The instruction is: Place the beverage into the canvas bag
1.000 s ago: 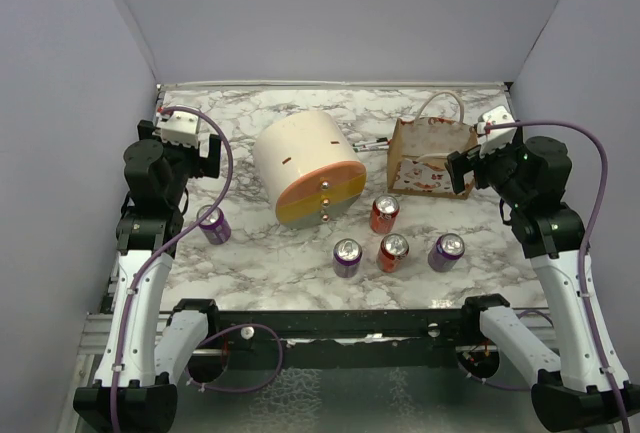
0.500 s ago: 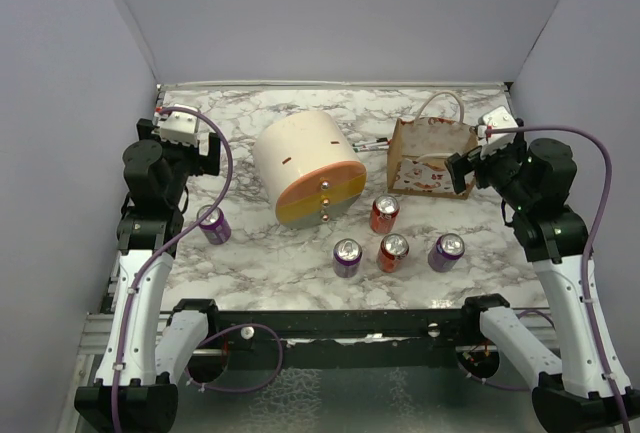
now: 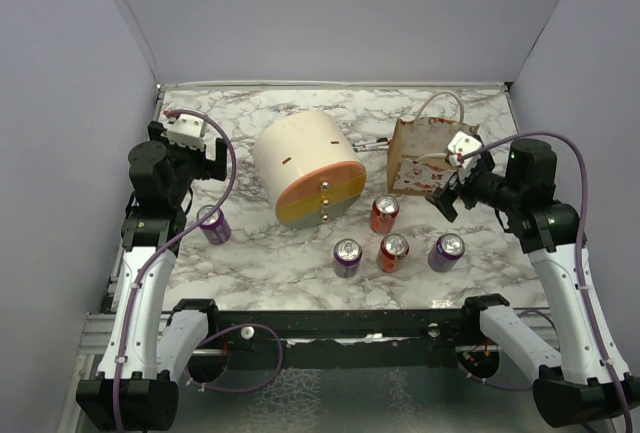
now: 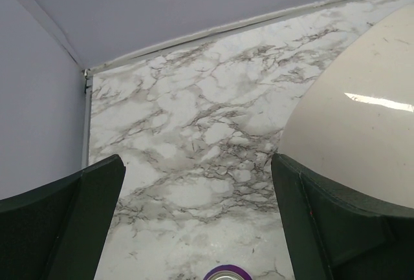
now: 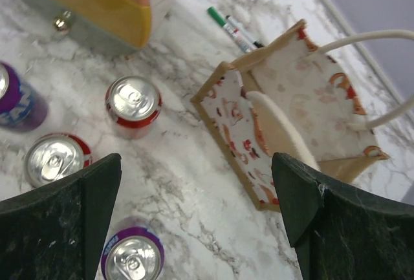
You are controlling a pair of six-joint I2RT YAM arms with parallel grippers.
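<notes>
Top external view: canvas bag point(image 3: 430, 158) is seen upright on the far right of the counter point(image 3: 260, 263), mouth open, w/ one pale handle looped up at its far side & one drooped across the opening. Right claw point(image 3: 447, 193) is held over the bag's near right corner, spread wide w/ nothing in it; contact w/ the bag can't be told. In right wrist view the right claw point(image 5: 196, 160) is wide, w/ the canvas bag point(image 5: 291, 118) below & betw. its tips, whitish red-marked panel facing the cans. Four cans are stood upright near-left of the bag: far red can point(image 3: 384, 214) closest to it, then a near row of mid purple can point(image 3: 347, 257), near red can point(image 3: 392, 251) & right purple can point(image 3: 446, 251), all apart from each other. None is in the bag. Left purple can point(image 3: 213, 224) is stood alone at left, below the left claw point(image 3: 205, 158). Big cream-and-orange cylinder point(image 3: 305, 168) is lying on its side at centre, w/ two markers point(image 3: 368, 145) betw. it & the bag. In left wrist view the left claw point(image 4: 197, 163) is wide & empty.
</notes>
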